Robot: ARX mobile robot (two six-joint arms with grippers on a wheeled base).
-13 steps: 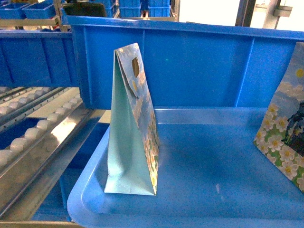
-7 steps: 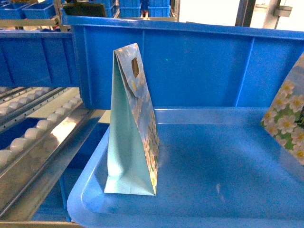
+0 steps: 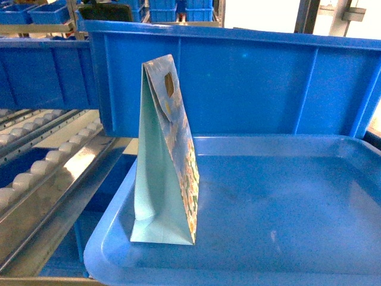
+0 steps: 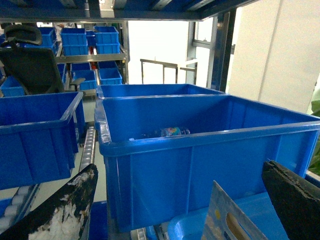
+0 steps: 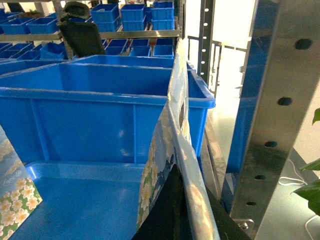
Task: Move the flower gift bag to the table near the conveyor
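Flower gift bag (image 5: 175,130) fills the middle of my right wrist view, seen almost edge-on and rising straight up out of the right gripper (image 5: 187,210). That gripper's dark fingers (image 5: 165,212) press against the bag's lower part from either side, so I read it as clamped on the bag. The bag hangs at the right-hand end of the blue tray (image 3: 286,196), just beside a steel post (image 5: 280,110) with a row of holes. It does not show in the head view.

A second bag (image 3: 166,161) of the same print stands upright at the left end of the tray, mint side facing me, its handle hole near the top. Behind the tray sits a deep blue bin (image 3: 250,77). The conveyor (image 3: 41,167), with its sloping white rollers, runs down the left.

My left gripper (image 4: 179,170) is spread wide with nothing in it. The top of the second bag pokes up low between its fingers (image 4: 65,210), touching neither.
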